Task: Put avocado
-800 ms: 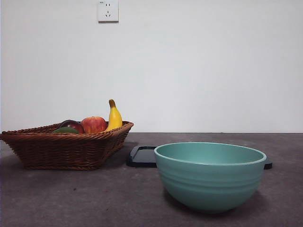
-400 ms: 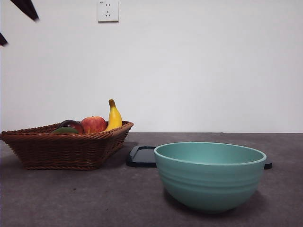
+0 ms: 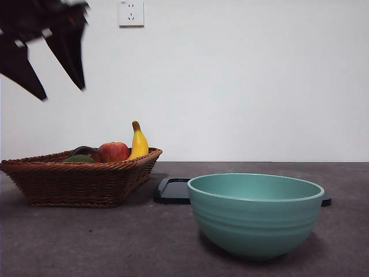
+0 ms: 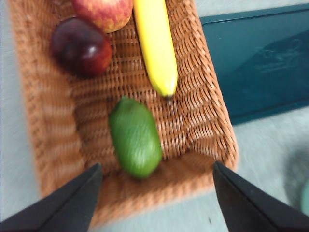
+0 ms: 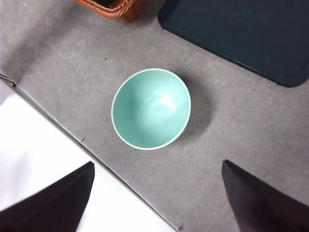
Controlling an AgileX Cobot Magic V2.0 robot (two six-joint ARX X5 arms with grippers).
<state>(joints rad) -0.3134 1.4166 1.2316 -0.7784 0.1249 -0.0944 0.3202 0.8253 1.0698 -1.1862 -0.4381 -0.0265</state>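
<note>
- High at the upper left of the front frame, your left claw (image 3: 60, 83) is hanging above the basket (image 3: 75, 184), its two dark jaws spread wide and gripping nothing.
- Your wrist camera is looking straight down between those jaws: the avocado (image 4: 135, 137) is lying at the centre of that frame, on the wicker floor of the basket near one end wall, so the opening is already lining up over it.
- Its neighbours are leaving you room. The banana (image 4: 155, 43) is pointing its tip just beside the avocado's upper end, while the dark red-purple fruit (image 4: 79, 46) and the apple (image 4: 104, 10) are sitting further up the frame, apart from it.
- From the front you are seeing only a green sliver of the avocado (image 3: 79, 158) over the rim, because the fruit is lying low inside.
- Your right claw (image 5: 157, 203) is waiting high over the bench (image 5: 231, 125), jaws wide and empty, looking down on the teal bowl (image 5: 151, 108) with the dark tray (image 5: 241, 34) beyond it.
- I judge you are approaching the pick: the wall close behind the avocado is the likely snag, so a descent straddling its narrow width looks safest.
</note>
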